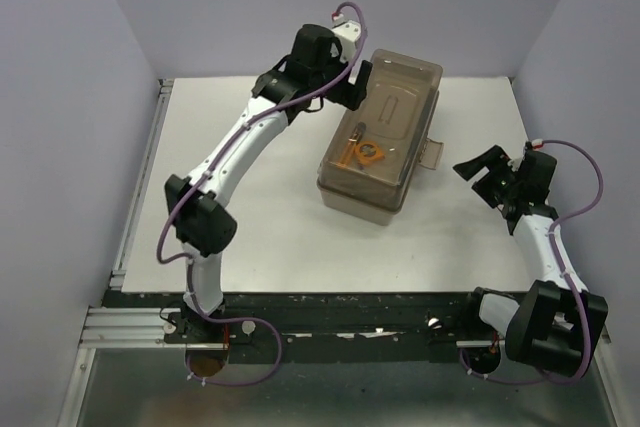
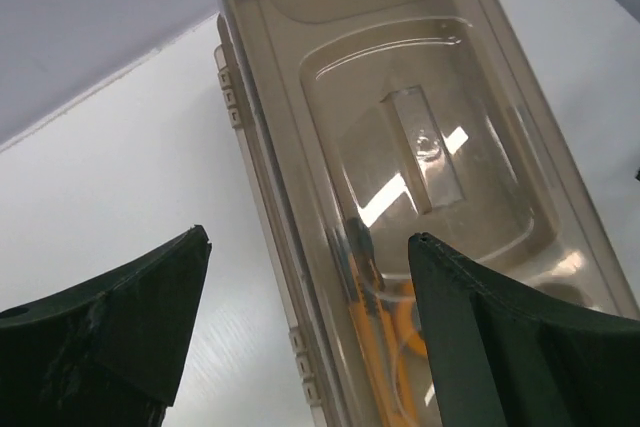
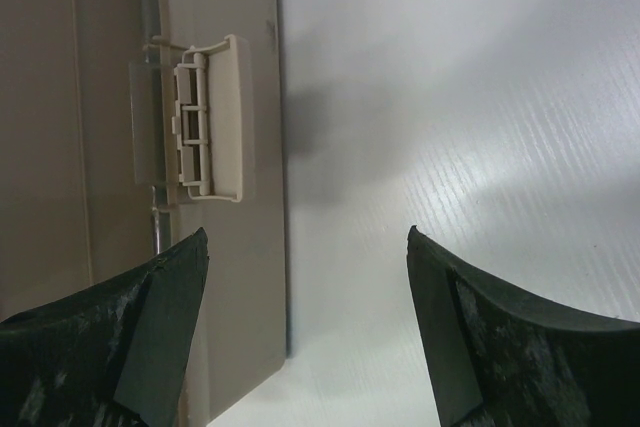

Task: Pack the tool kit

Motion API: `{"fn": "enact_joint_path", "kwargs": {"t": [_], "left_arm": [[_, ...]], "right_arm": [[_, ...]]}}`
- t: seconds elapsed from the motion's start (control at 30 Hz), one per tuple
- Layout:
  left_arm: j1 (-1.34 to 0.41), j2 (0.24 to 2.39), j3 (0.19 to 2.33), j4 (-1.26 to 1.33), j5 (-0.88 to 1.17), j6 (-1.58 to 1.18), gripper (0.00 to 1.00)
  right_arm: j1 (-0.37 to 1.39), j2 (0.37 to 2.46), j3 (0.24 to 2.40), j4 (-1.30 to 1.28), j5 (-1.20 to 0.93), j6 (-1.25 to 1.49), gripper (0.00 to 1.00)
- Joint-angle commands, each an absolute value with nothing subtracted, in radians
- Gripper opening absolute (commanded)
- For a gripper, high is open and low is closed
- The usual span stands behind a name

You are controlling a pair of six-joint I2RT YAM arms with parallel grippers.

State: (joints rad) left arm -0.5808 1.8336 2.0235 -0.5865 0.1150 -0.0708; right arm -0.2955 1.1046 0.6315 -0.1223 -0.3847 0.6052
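A white bench (image 1: 250, 227) with pale walls on three sides, seen from above and behind two robot arms bolted at its 6 o'clock edge.

The toolbox (image 1: 380, 137) stands a little toward 1 o'clock from the middle of the bench. It is a long beige box, with its length running from about 1 o'clock to 7 o'clock. Its smoky brown see-through lid (image 2: 420, 97) is down over the box. Through the lid, small orange-and-black hand tools (image 1: 365, 152) lie near the 7 o'clock end; their exact kinds are too blurred to name. A latch (image 1: 432, 152) juts out from the long side of the box that faces 3 o'clock.

The left arm reaches from its base at 7 o'clock up across the bench to the 11 o'clock corner of the box. The left pincer (image 2: 310, 237) is spread wide and holds nothing. In its wrist view, one dark finger shows against the bare bench and the other against the lid, so the long edge of the box lies between them. I cannot tell whether either finger touches the box.

The right arm bends up from its base at 5 o'clock. The right pincer (image 3: 306, 232) hangs at the box's 3 o'clock side, clear of it, near the latch. Its fingers are also spread apart and empty. Its wrist view shows the beige side wall, the ribbed latch flap and bare bench.
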Motion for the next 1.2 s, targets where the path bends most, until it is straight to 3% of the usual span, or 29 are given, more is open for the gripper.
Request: {"fn": "enact_joint_path", "kwargs": {"t": [0.0,0.2,0.37,0.57,0.93,1.17], "left_arm": [[-0.578,2.083,2.244,-0.782,0.192,-0.046,0.94],[-0.578,2.155,2.241,-0.802,0.179,-0.032,0.92],[-0.578,2.073,2.047,-0.747,0.204,-0.028,0.61],[-0.578,1.971,1.821,-0.713,0.169,-0.017,0.50],[-0.569,1.705,1.358,-0.644,0.069,-0.038,0.46],[-0.549,1.524,1.195,-0.655,0.008,-0.071,0.46]], "right_arm": [[-0.291,1.089,0.606,-0.109,-0.408,0.598,0.87],[-0.291,1.077,0.604,-0.115,-0.406,0.592,0.87],[-0.291,1.080,0.604,-0.110,-0.406,0.592,0.87],[-0.291,1.075,0.598,-0.109,-0.402,0.592,0.87],[-0.291,1.086,0.591,-0.098,-0.402,0.597,0.87],[-0.288,1.111,0.575,-0.083,-0.399,0.604,0.86]]}}
